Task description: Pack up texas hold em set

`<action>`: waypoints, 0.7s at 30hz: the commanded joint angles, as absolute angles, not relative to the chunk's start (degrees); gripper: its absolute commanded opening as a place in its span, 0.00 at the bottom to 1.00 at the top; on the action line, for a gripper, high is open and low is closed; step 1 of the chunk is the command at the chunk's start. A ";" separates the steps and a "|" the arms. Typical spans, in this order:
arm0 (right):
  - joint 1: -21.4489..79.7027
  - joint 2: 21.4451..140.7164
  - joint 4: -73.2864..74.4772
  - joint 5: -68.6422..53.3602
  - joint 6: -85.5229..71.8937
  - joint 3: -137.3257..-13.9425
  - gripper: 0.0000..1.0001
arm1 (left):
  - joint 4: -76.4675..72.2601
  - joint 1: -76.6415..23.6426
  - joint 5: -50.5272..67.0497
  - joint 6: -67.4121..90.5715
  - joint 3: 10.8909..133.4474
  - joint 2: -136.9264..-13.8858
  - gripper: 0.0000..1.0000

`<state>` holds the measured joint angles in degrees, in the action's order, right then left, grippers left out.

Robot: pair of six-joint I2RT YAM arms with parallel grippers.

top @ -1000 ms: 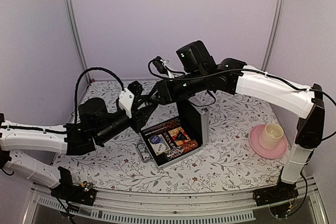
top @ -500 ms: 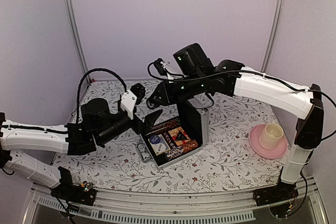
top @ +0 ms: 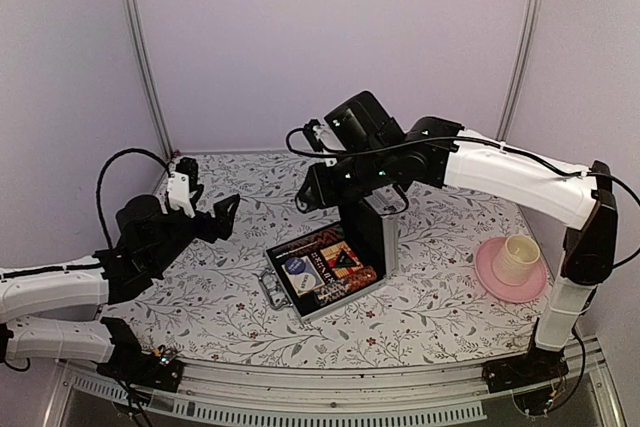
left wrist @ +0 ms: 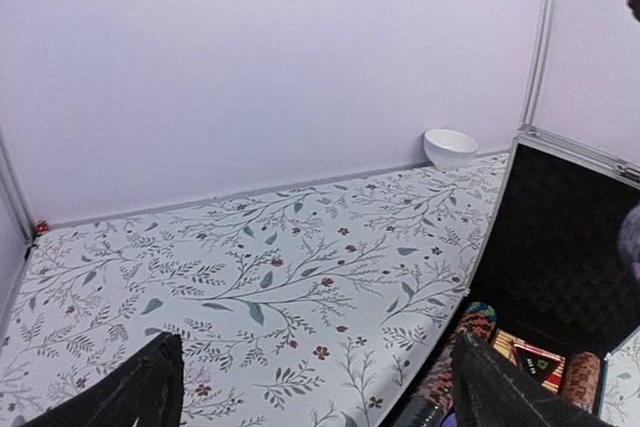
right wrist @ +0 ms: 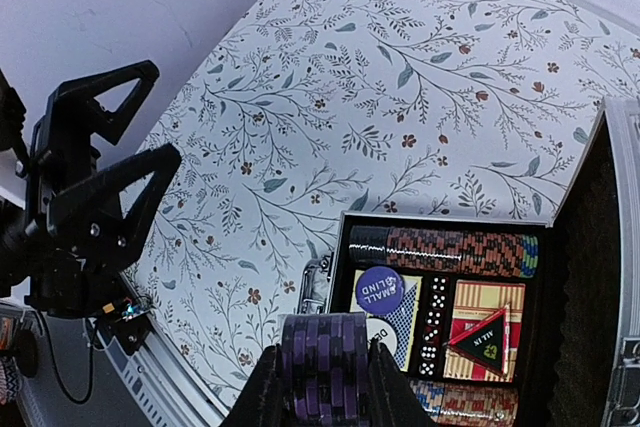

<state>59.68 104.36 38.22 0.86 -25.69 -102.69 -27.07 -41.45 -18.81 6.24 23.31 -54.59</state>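
The texas hold em set's silver briefcase (top: 330, 272) lies open mid-table with its black-lined lid (top: 365, 232) upright. Inside it are a row of red and black chips (right wrist: 455, 249), a purple "small blind" button (right wrist: 385, 288), dice (right wrist: 437, 320) and a red card deck (right wrist: 490, 312). My right gripper (right wrist: 324, 387) hangs above the case's near left corner, shut on a stack of purple chips (right wrist: 325, 359). My left gripper (top: 208, 199) is drawn back to the left of the case, open and empty. In the left wrist view, only tablecloth lies between its fingertips (left wrist: 150, 387).
A cream cup on a pink plate (top: 498, 282) sits at the right. A small white bowl (left wrist: 450, 147) rests by the back wall behind the case lid (left wrist: 560, 247). A metal latch (top: 271, 290) juts from the case's left side.
The left gripper opened and pulled back left, away from the right gripper. The right gripper closed on the purple chips and stayed over the case.
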 commanded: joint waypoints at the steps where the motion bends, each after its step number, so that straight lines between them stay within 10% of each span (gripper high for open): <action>1: 62.64 105.00 41.01 4.80 -28.31 -102.92 0.03 | -28.15 -37.42 -27.36 11.20 20.92 -53.09 0.93; 21: 71.72 114.57 45.65 9.36 -40.90 -97.80 0.03 | -39.73 -35.05 -25.43 6.45 11.17 -51.51 0.93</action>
<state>71.59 114.96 46.02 6.15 -37.41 -100.88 -38.37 -35.35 -26.24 6.87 11.29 -52.86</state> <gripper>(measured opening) 0.213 0.930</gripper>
